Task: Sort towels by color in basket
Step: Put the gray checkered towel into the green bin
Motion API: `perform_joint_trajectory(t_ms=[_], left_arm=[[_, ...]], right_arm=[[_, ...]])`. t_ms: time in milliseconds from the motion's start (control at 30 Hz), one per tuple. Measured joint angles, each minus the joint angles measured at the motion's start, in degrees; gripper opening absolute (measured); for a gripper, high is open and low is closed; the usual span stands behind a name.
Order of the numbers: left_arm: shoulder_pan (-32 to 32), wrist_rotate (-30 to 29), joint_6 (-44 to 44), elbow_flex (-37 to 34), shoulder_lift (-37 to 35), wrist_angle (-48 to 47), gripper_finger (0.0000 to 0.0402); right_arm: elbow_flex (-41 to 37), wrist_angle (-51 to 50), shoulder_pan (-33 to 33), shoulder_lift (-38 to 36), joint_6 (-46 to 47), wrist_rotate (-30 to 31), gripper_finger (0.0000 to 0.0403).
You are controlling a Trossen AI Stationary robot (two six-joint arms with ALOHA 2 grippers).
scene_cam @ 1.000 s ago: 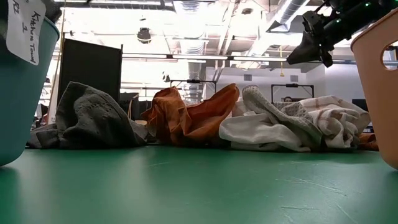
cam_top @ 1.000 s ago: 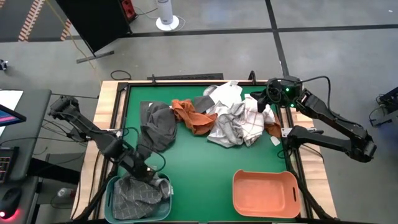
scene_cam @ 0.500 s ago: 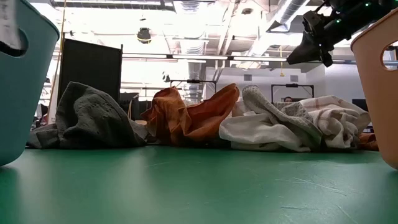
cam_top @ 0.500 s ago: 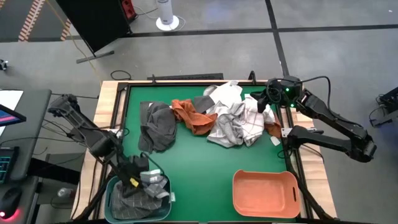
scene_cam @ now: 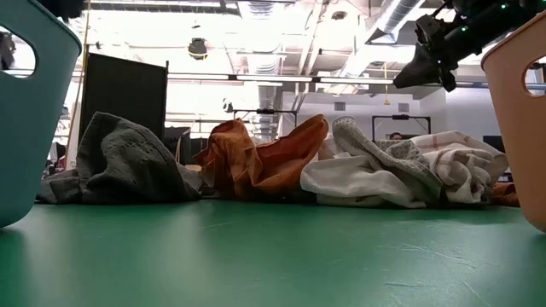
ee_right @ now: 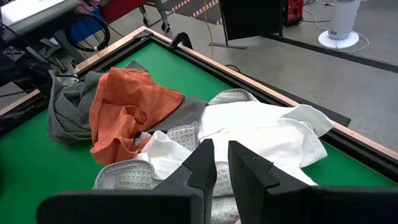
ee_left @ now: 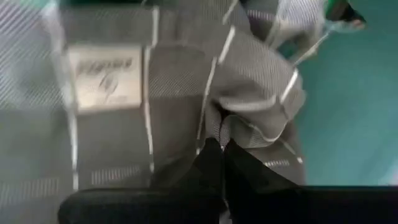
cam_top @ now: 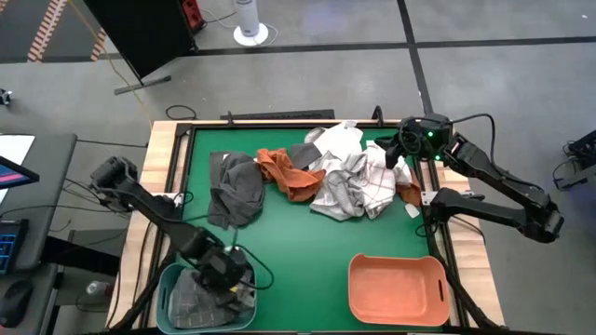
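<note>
A dark grey towel with thin light stripes (cam_top: 194, 298) lies bunched inside the teal basket (cam_top: 170, 277) at the near left. My left gripper (cam_top: 226, 279) is down in that basket, shut, its tips (ee_left: 217, 149) at the towel. Other towels lie in a pile at the far middle: dark grey (cam_top: 237, 191), rust orange (cam_top: 284, 172), white (cam_top: 340, 141), light grey (cam_top: 337, 194) and white with reddish checks (cam_top: 377, 186). My right gripper (ee_right: 221, 155) hovers above the pile's far right end, slightly open, with nothing between its fingers. My left gripper meets a raised fold (ee_left: 214, 127) of the striped grey towel with its shut fingertips, slanting down from above into the basket. Whether any cloth is caught between the fingers I cannot tell. The towel rests in the basket, slack and crumpled.
An orange basket (cam_top: 399, 288) stands at the near right. The table has a raised wooden rim (cam_top: 177, 140). Open green surface (cam_top: 298, 242) lies between the pile and the two baskets. A sewn label (ee_left: 102, 74) shows on the striped towel.
My left gripper has gone from the teal basket's far rim toward the near edge and down into the basket, rolling its wrist and staying shut. The striped towel has been pushed lower and bunched. The paper tag on the basket's wall has swung out of the low view.
</note>
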Motion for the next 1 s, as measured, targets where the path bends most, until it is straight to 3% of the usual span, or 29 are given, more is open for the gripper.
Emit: perform_joint_trajectory(t_ms=[233,400,767,900,1000], left_arm=[[0.85,-0.24,0.05,0.06,8.25,5.52,0.0],[0.96,-1.33,-2.68,0.14,8.94,5.75,0.0009],[1.11,0.15,-7.34,-0.11,-2.15,1.81,0.0145],[1.12,-0.4,-10.51,-0.09,-8.5,1.11,0.0163],[1.13,-5.22,-14.22,-0.06,-13.36,-3.35,0.0163]], right_arm=[[0.0,-0.02,0.0,0.0,0.01,0.0,0.0076],[0.0,-0.02,0.0,0.0,0.01,0.0,0.0076],[0.01,-0.01,0.0,0.0,0.01,0.0,0.0076],[0.02,0.0,0.0,0.0,0.01,0.0,0.0076],[0.01,0.0,0.0,0.0,0.01,0.0,0.0076]])
